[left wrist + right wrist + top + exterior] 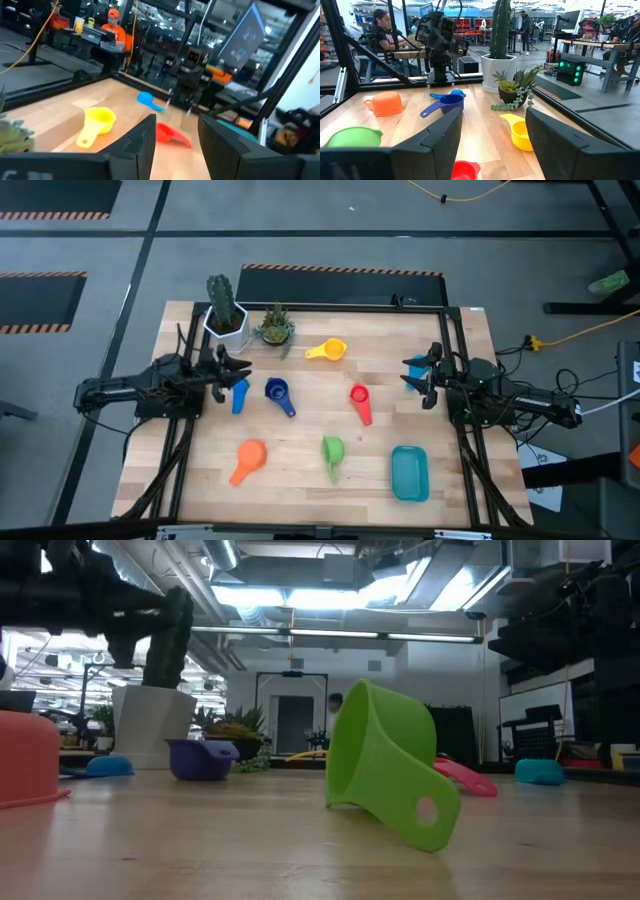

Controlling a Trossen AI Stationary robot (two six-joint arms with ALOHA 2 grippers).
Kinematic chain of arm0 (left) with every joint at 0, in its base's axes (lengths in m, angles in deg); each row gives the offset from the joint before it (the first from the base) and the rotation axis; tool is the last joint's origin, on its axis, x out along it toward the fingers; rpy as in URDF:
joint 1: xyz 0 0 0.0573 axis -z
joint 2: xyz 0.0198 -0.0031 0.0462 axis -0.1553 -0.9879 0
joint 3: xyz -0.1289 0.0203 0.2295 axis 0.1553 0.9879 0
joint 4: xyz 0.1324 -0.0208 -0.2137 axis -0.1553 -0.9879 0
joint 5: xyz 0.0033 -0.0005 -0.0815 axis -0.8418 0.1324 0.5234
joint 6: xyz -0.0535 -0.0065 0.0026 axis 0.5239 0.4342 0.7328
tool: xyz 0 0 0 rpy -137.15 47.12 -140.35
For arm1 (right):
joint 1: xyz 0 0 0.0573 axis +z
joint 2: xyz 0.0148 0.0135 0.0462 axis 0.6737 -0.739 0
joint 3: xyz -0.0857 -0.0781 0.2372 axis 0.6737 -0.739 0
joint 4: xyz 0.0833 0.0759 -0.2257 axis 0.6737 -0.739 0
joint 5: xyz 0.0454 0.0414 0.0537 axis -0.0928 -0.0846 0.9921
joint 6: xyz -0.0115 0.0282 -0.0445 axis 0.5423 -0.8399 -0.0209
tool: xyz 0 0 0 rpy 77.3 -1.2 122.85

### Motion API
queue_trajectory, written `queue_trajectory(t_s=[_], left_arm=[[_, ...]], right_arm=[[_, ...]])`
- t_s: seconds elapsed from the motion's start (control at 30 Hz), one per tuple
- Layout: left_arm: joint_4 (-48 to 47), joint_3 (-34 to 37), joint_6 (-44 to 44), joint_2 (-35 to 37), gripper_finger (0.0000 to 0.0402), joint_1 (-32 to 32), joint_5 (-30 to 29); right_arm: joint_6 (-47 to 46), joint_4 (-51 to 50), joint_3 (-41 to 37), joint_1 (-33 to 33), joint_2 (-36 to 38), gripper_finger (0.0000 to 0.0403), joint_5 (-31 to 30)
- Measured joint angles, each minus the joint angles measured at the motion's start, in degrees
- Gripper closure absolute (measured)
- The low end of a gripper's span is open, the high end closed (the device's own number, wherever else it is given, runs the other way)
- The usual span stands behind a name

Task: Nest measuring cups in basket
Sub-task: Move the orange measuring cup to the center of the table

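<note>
— On the wooden table (300, 450), where did everything lie?

— The seven cups were scattered, none in the basket. The teal basket (409, 472) sat near the front right corner, holding nothing. The green cup (332, 451) lay on its side just left of it, the orange cup (247, 457) farther left. The red cup (360, 400) was mid-table, the yellow cup (327, 351) toward the back beside a small succulent (274, 328). The dark blue cup (279, 393) and one light blue cup (239, 395) lay close together on the left.

— And the left gripper (228, 372)?

— It hung at the left side, just above the light blue cup and in front of the white cactus pot (225, 323). Its fingers (145, 142) stood parted with nothing between them.

— The right gripper (415, 374)?

— It waited at the right edge, above the other light blue cup, pointing inward. Its fingers (440, 137) were spread too, gripping nothing; past them showed the red and yellow cups.

— Anyone nearby?

— People sat at desks beyond the table, one in an orange cap (114, 13).
</note>
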Motion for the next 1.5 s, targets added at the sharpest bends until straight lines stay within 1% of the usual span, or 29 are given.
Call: queue_trajectory(t_s=[0.23,0.33,0.43,0.53,0.63,0.8,0.9,0.97,1.03,1.27,1.5], left_arm=[[-0.2,-6.4,0.2,-1.6,0.0264,0.9,0.2],[-2.1,-10.2,0.5,-4.4,0.0264,2.5,0.1],[-4.1,-13.9,4.5,-8.8,0.0264,4.3,0.2],[-8.0,-17.9,10.4,-14.1,0.0264,6.5,1.2],[-14.4,-22.6,18.1,-19.7,0.0264,8.8,5.0],[-24.6,-28.7,33.8,-27.1,0.0264,12.8,15.7],[-25.2,-29.2,45.8,-30.2,0.0264,15.6,22.7],[-25.6,-29.2,52.4,-31.9,0.0264,17.6,25.7],[-26.0,-29.2,56.7,-33.6,0.0264,19.6,26.6],[-26.1,-29.2,67.2,-38.9,0.0264,27.2,26.3],[-26.1,-29.2,78.7,-43.8,0.0264,36.1,23.4]], right_arm=[[-0.1,0.0,0.0,0.0,0.0,0.0178,0.0],[-0.1,0.0,0.0,0.0,0.0,0.0178,0.0],[-0.2,0.0,0.0,0.0,0.0,0.0178,0.0],[-0.2,0.0,0.0,0.0,0.0,0.0178,0.0],[-0.2,0.0,0.0,0.0,0.0,0.0178,0.0],[-0.2,0.0,0.0,0.0,0.0,0.0178,0.0],[-0.2,0.0,0.0,0.0,0.0,0.0178,0.0],[-0.2,0.0,0.0,0.0,0.0,0.0178,0.0],[-0.2,0.0,0.0,0.0,0.0,0.0178,0.0],[-0.2,0.0,0.0,0.0,0.0,0.0178,0.0],[-0.2,0.0,0.0,0.0,0.0,0.0178,0.0]])
